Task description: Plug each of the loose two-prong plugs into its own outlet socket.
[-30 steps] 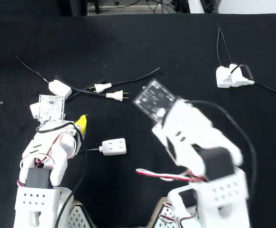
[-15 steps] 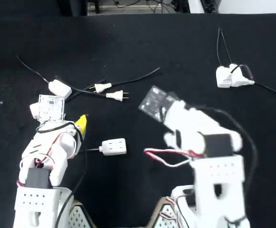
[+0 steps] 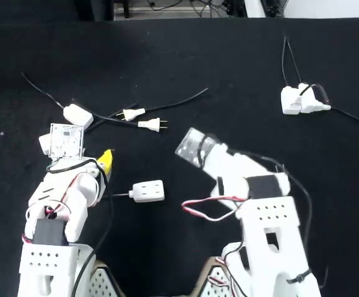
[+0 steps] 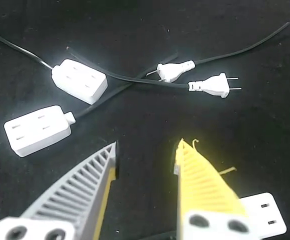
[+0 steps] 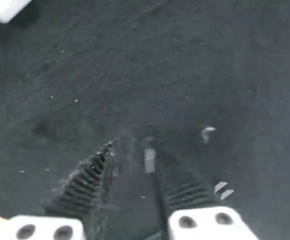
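Right wrist view: a white object [image 5: 4, 8], cut off, unidentifiable.

Even, fairly bright overhead light on the matte black table [image 3: 241, 62], which soaks it up: hardly any shadows, no glare, while white parts like the outlet block [image 3: 293, 99] come out near blown-out w/ little surface detail. Left wrist view is crisp, loose plugs [image 4: 212, 85] sharp-edged, soft sheen on the yellow finger [image 4: 202, 185] of the left gripper [image 4: 146, 145]. Right wrist view is dimmer, flat & badly smeared, the right gripper [image 5: 132, 150] ghosted, half see-through
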You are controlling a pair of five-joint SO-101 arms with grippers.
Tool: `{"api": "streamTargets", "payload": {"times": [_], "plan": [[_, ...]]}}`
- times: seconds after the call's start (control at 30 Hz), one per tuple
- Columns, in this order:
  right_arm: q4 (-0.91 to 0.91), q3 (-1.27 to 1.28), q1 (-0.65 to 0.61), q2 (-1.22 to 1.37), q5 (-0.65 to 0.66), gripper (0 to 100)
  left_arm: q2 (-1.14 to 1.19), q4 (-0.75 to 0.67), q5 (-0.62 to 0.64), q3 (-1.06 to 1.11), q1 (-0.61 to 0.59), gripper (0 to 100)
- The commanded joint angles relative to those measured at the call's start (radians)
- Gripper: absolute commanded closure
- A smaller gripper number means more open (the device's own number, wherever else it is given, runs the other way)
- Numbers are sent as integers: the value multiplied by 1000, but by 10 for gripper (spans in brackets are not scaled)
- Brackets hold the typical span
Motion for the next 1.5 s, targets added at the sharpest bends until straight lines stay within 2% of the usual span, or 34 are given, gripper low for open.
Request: {"api": "streamTargets", "payload": {"times": [0.0,0.1,0.17,0.23,0.3,0.53,0.73,0.9,1.1,1.3,1.47], "plan": [[26,-127,103,13,34,776,-17,3,6,-2,-15,802],[5,-133,256,21,20,822,-20,-2,6,4,-13,802],[-26,-116,351,56,-38,840,-20,-5,6,5,-10,802],[-40,-117,425,127,-114,823,-20,-5,6,4,-8,802],[-35,-140,459,211,-126,790,-20,-2,6,4,-8,802],[8,-325,471,506,-152,793,-20,3,6,7,-13,802],[8,-469,560,711,-169,794,-20,3,6,7,-15,802],[6,-476,611,848,-63,794,-20,3,6,7,-13,802],[-23,-476,643,917,0,819,-20,2,6,7,-10,802],[-138,-478,640,946,-2,818,-20,2,6,7,-15,802],[-150,-476,612,946,-3,818,-20,2,6,7,-15,802]]}}
